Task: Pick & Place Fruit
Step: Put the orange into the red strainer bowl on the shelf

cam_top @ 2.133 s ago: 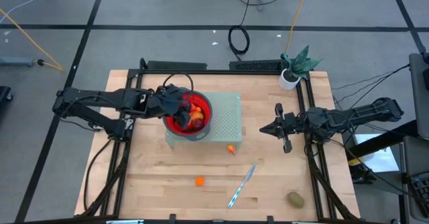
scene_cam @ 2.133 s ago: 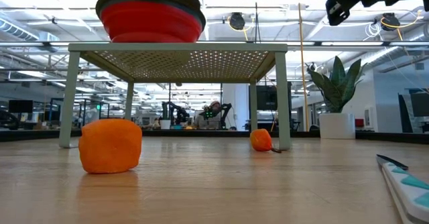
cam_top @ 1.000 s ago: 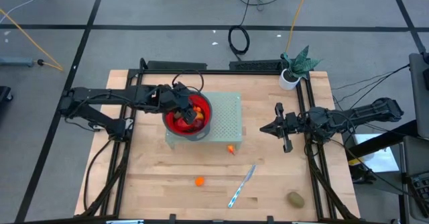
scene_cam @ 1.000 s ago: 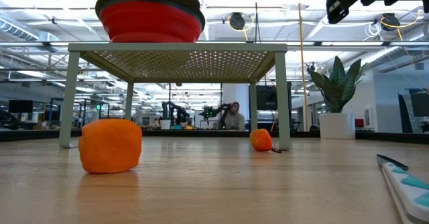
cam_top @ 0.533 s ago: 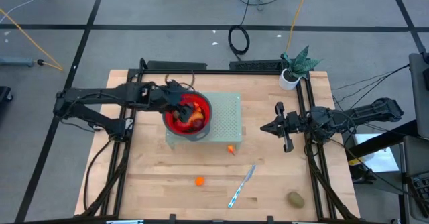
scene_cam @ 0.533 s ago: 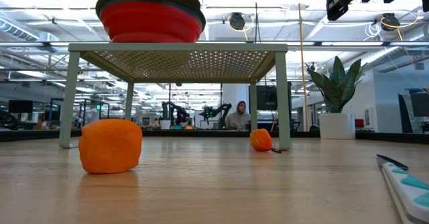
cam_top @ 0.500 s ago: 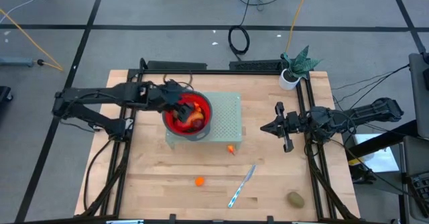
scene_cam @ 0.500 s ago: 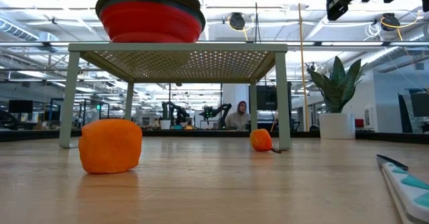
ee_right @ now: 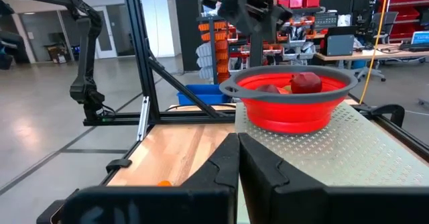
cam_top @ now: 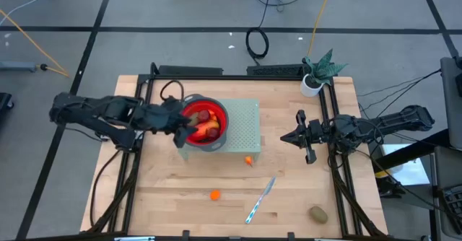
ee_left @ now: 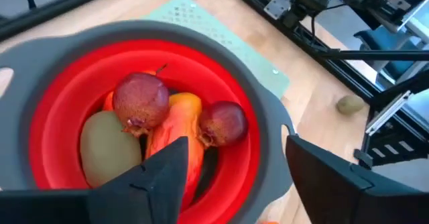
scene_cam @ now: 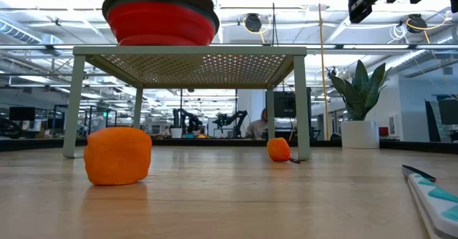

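A red collapsible bowl [cam_top: 206,123] with a grey rim stands on a pale green perforated stand [cam_top: 245,125]. It holds two dark red fruits [ee_left: 141,100], an olive one [ee_left: 106,145] and an orange one [ee_left: 177,127]. On the table lie two orange fruits [cam_top: 248,160] [cam_top: 214,195] and an olive-brown fruit [cam_top: 317,213]. My left gripper [cam_top: 177,125] is open and hovers by the bowl's left rim; its fingers [ee_left: 157,180] are spread above the bowl and hold nothing. My right gripper [cam_top: 297,136] is shut and waits right of the stand.
A silver-and-blue knife [cam_top: 260,200] lies near the table's near edge, between the lower orange fruit and the olive-brown one. A potted plant [cam_top: 316,73] stands at the far right corner. Bare wood lies at the near left.
My left gripper has moved a little toward the table's near edge and is still over the bowl's left part. The fruits in the bowl are now less covered in the high view. The bowl and the stand stayed put.
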Tool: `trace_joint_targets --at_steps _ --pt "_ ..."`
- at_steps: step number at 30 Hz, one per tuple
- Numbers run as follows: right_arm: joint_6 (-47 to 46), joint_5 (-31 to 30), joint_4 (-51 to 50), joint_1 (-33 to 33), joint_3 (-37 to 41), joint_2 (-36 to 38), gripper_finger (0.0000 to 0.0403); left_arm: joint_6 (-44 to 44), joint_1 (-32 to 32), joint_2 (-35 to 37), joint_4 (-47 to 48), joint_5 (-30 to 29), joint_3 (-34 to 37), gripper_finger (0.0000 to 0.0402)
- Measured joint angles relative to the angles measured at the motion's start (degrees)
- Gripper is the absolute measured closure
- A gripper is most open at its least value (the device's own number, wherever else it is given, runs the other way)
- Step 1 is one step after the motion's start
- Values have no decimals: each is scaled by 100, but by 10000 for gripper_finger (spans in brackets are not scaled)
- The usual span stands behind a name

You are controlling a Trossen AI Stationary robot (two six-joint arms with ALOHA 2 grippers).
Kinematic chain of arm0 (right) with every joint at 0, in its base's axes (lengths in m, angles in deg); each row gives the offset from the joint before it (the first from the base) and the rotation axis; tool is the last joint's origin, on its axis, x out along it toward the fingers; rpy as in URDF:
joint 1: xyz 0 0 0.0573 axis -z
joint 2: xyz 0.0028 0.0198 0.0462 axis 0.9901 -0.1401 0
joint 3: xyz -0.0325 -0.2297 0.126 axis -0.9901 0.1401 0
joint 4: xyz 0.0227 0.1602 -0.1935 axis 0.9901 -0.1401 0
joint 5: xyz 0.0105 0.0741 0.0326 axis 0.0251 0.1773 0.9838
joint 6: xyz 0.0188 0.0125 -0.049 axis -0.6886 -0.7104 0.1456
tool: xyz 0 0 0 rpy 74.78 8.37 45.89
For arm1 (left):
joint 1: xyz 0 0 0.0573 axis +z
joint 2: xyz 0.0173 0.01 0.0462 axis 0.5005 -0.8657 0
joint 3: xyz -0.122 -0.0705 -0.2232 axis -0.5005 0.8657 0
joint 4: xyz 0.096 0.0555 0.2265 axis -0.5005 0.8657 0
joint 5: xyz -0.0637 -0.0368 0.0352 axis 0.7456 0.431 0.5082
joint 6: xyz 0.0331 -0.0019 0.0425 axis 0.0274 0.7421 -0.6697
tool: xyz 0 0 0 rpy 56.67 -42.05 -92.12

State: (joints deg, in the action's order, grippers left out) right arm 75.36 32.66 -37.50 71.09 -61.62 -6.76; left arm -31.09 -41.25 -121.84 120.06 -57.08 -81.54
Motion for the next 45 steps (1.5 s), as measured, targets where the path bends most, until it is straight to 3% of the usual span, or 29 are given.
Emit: trace_joint_targets --at_steps 6,22,30,37,45 --pt "11 1 0 0 0 0 399 -178 -500 59 20 -426 0 199" --pt "14 1 0 0 0 0 399 -460 -1766 33 -81 -445 2 331" --pt "17 -1 -2 0 2 0 399 -635 -2471 0 -836 -458 2 393" --pt "356 -1 -225 0 2 0 399 -713 -3010 -336 -1080 -560 2 393" --pt "424 -3 -410 0 4 89 399 -182 -3564 -810 -1095 -593 4 398"
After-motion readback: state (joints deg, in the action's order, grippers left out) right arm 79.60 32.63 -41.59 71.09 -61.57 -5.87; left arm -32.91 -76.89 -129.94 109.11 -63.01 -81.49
